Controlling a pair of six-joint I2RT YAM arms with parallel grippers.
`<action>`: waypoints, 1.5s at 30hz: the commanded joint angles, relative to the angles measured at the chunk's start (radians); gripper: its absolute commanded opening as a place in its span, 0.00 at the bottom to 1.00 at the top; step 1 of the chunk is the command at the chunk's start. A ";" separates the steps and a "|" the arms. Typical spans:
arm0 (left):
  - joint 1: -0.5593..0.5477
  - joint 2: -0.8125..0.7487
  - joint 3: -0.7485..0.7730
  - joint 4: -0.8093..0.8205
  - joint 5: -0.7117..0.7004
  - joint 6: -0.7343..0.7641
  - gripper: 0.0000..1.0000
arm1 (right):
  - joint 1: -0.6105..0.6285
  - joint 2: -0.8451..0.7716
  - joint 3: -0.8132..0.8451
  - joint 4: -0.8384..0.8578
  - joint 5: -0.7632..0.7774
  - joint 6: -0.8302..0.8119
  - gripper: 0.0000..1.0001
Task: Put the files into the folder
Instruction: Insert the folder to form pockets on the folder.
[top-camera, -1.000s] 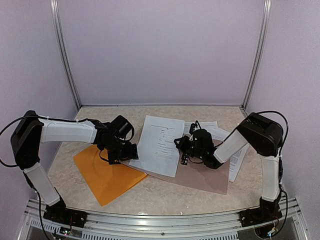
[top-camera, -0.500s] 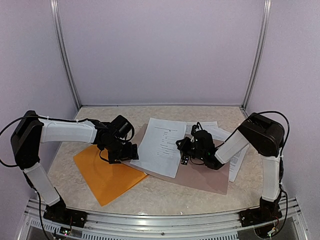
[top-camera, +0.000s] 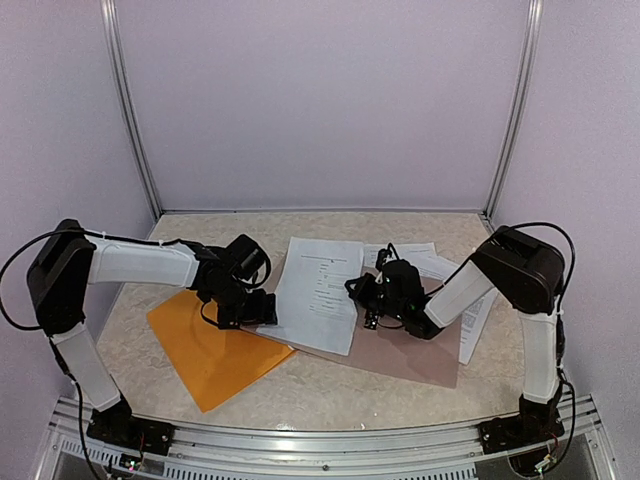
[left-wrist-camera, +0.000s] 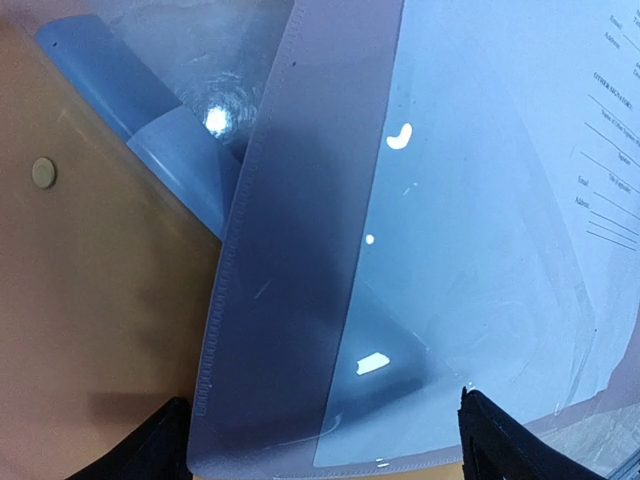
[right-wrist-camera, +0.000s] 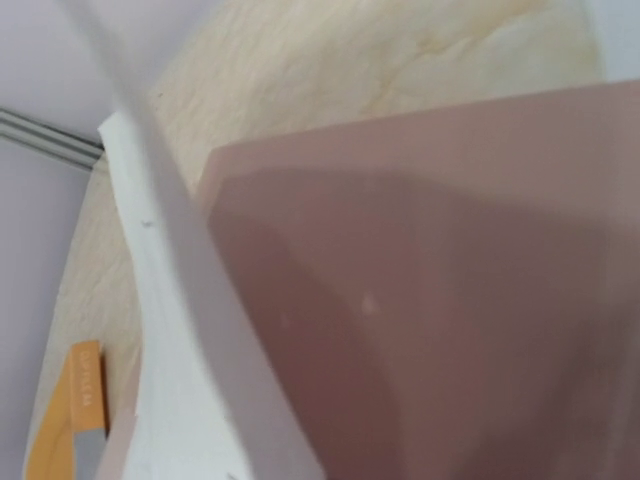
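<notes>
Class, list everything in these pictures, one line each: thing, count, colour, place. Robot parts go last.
folder: one, orange, front left of the table.
paper sheets: several, white with black print; one mid-table, others at the right.
plastic folder: one, grey-brown, flat under the sheets.
table: one, beige marbled, beneath everything.
left gripper: one, black, open, over the folder's right edge.
right gripper: one, black, shut on the middle sheet's right edge.

Open worktop (top-camera: 330, 390) along near and far edges, folder (top-camera: 210, 360), plastic folder, files (top-camera: 320, 290), left arm (top-camera: 140, 262) and right arm (top-camera: 460, 290) crowding the middle
</notes>
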 joint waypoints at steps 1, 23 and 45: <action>-0.021 0.026 0.021 0.020 0.027 0.000 0.87 | 0.026 0.039 0.030 0.007 -0.010 0.014 0.00; -0.029 0.035 0.024 0.004 0.010 -0.012 0.87 | -0.027 -0.053 -0.030 -0.032 0.045 -0.048 0.00; -0.029 0.033 0.031 -0.003 0.011 -0.011 0.86 | 0.022 0.041 0.048 -0.011 -0.010 -0.005 0.00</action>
